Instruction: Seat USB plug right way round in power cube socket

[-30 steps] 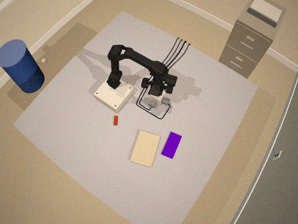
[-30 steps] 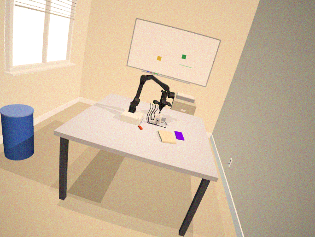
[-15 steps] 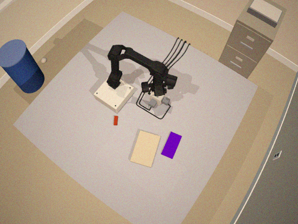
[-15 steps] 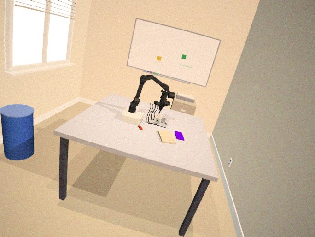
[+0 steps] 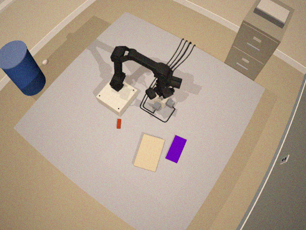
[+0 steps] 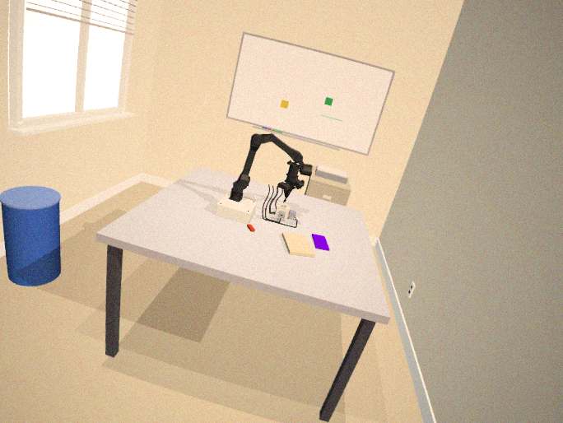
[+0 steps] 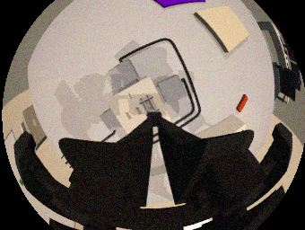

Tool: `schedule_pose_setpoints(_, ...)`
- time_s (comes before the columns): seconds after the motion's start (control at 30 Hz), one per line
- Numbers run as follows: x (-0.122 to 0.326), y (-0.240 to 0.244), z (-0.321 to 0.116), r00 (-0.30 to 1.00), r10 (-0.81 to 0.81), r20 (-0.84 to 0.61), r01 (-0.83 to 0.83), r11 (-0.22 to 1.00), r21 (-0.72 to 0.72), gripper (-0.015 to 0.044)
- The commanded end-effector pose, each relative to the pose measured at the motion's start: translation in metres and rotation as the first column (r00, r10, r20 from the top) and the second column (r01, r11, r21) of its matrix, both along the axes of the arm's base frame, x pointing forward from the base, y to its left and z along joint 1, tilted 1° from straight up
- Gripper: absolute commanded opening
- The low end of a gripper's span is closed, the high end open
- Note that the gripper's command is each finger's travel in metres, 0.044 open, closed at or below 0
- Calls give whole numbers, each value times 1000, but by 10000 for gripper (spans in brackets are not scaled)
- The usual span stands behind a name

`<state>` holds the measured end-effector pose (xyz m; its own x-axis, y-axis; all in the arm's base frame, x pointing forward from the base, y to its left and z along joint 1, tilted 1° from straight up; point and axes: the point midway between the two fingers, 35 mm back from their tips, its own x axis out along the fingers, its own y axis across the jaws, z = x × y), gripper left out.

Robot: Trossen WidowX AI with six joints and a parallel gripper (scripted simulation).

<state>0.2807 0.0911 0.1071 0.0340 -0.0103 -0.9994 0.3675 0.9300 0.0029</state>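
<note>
on the pale table [image 5: 99, 148] [image 6: 236, 254] | gripper [image 5: 160, 96] [image 6: 285, 200] [image 7: 155, 121] gripping (object obscured) | whiteboard [image 6: 309, 86] behind

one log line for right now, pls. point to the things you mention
pincer [image 5: 160, 97] [image 6: 285, 200] [image 7: 155, 121]: shut on the USB plug | location: over power cube [image 5: 165, 102] [image 6: 284, 208] [image 7: 123, 105] | seating: can't tell | release: pending

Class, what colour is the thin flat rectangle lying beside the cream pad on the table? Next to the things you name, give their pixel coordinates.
Plain purple [image 5: 176, 149] [image 6: 320, 242] [image 7: 179, 2]; it shows best in the top view.
</note>
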Motion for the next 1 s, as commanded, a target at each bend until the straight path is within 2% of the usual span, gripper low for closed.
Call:
schedule_pose_setpoints(0.0,0,0,0,995,104,-2,-104,995,-3,0)
schedule_pose_setpoints(0.47,0,0,0,891,454,-9,-454,891,-14,0)
schedule_pose_setpoints(0.97,0,0,0,650,760,-20,-760,650,-22,0)
